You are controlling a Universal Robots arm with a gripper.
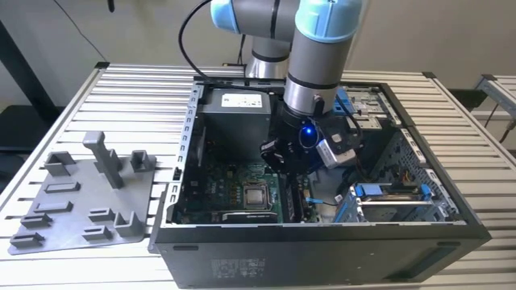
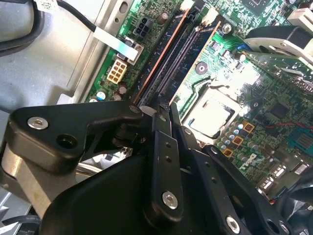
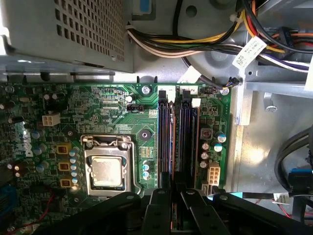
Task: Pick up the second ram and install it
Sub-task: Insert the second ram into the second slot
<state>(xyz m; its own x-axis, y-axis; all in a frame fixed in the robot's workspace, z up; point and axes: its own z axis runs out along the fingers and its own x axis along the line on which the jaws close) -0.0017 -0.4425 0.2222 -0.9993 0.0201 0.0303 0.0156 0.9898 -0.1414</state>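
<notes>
- Inside the open computer case, the gripper hangs low over the green motherboard; its black fingers are drawn in close on the near end of the second ram.
- The second ram stands on edge in the memory slots and runs straight away from the fingertips. In the first wrist view it is a thin dark strip, and its chips and label are hidden.
- Just beside it lies another thin board with a coppery edge. The number of slots is hard to count.
- One square processor socket sits near the gripper, to one side of the slots.
- Two white plug sockets show on the board.
- Beyond the slots, a cable bundle carries one white printed tag, and the one power supply bears a white label. The print on both is too small to read.
- Well apart from the gripper, outside the case, lies one grey holder plate.
</notes>
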